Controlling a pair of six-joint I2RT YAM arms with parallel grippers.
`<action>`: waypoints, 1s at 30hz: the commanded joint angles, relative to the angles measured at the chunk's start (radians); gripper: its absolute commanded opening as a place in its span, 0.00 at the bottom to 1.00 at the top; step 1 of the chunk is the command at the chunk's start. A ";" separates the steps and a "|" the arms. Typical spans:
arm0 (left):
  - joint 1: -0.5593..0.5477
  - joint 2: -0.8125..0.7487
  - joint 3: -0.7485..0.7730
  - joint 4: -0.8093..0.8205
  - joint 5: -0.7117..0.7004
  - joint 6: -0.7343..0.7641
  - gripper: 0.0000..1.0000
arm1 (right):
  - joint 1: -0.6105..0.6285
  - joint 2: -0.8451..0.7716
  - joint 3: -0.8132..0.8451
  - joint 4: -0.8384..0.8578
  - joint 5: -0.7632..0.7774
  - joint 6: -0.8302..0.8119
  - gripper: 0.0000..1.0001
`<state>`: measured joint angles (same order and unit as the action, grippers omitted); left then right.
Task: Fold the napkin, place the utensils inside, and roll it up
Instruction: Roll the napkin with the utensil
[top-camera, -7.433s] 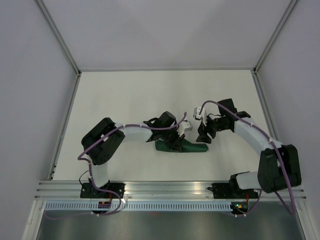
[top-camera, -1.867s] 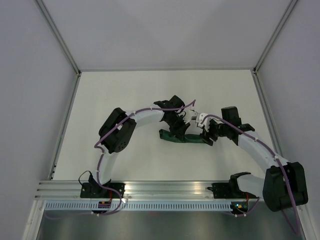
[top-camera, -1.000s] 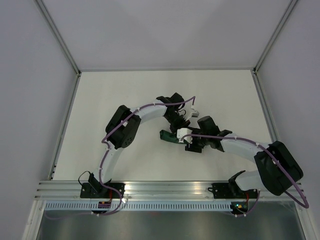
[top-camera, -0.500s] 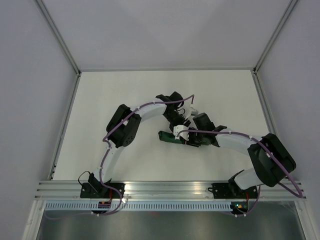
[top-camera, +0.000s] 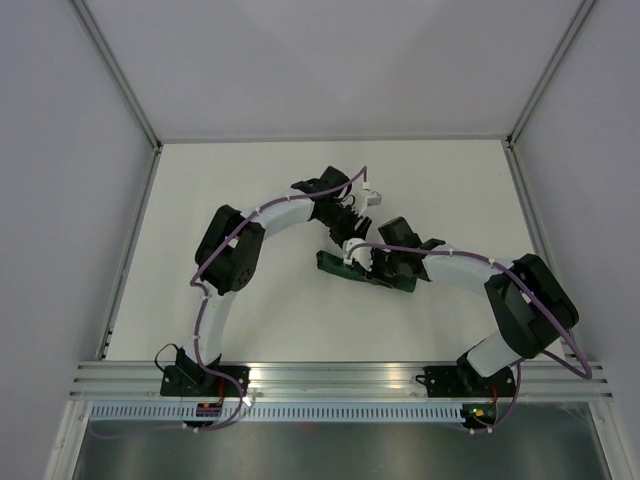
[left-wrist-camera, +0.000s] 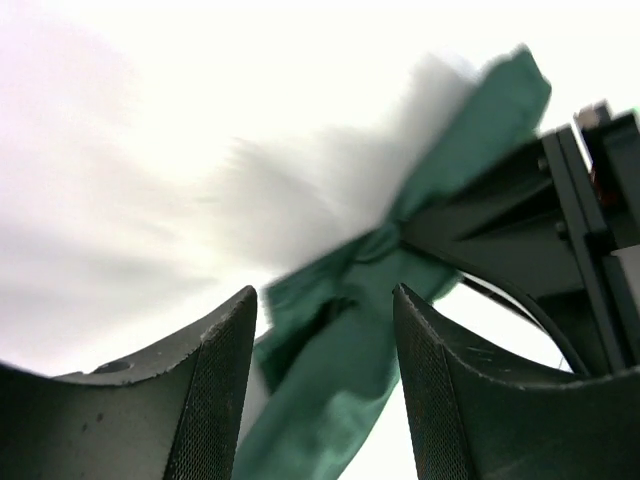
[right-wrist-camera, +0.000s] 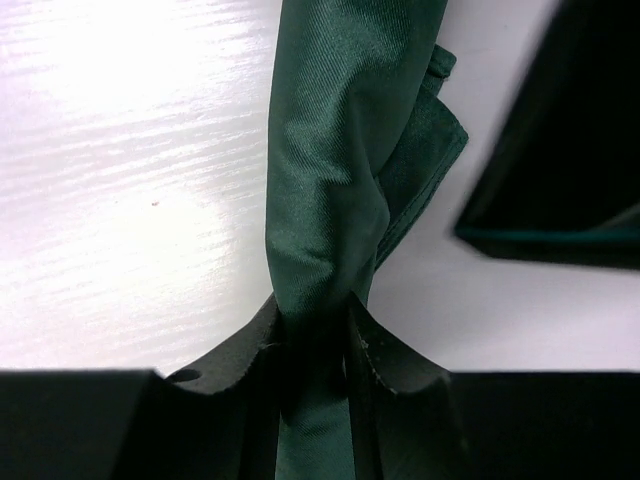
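Note:
The dark green napkin (top-camera: 330, 266) lies rolled into a narrow bundle at the table's middle. My right gripper (top-camera: 373, 266) is shut on the roll; in the right wrist view the jaws (right-wrist-camera: 312, 322) pinch the cloth (right-wrist-camera: 325, 170) tightly. My left gripper (top-camera: 349, 231) is open just beyond the roll. In the left wrist view its fingers (left-wrist-camera: 215, 390) stand wide apart, with the napkin (left-wrist-camera: 345, 360) showing between and below them, not held. The fork is hidden; no pink handle shows in any view.
The white table (top-camera: 250, 180) is walled by grey panels left, right and back, with a metal rail (top-camera: 340, 380) at the near edge. The two wrists are close together over the roll; the left gripper's dark body shows in the right wrist view (right-wrist-camera: 565, 170).
My right gripper has swung left along the roll and shut on it. My left gripper has let go and drawn back a little toward the far side.

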<state>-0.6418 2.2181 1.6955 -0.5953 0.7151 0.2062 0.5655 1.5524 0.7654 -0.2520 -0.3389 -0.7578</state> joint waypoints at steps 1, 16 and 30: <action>0.045 -0.118 -0.016 0.169 -0.071 -0.138 0.62 | 0.001 0.041 0.044 -0.066 -0.003 0.095 0.32; 0.071 -0.409 -0.117 0.298 -0.299 -0.410 0.62 | -0.108 0.334 0.275 -0.101 -0.015 0.457 0.32; 0.076 -0.603 -0.488 0.417 -0.454 -0.571 0.62 | -0.142 0.498 0.439 -0.081 -0.074 0.831 0.32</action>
<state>-0.5636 1.6512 1.2755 -0.2077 0.3077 -0.2638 0.4244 1.9633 1.2243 -0.2966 -0.4706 -0.0654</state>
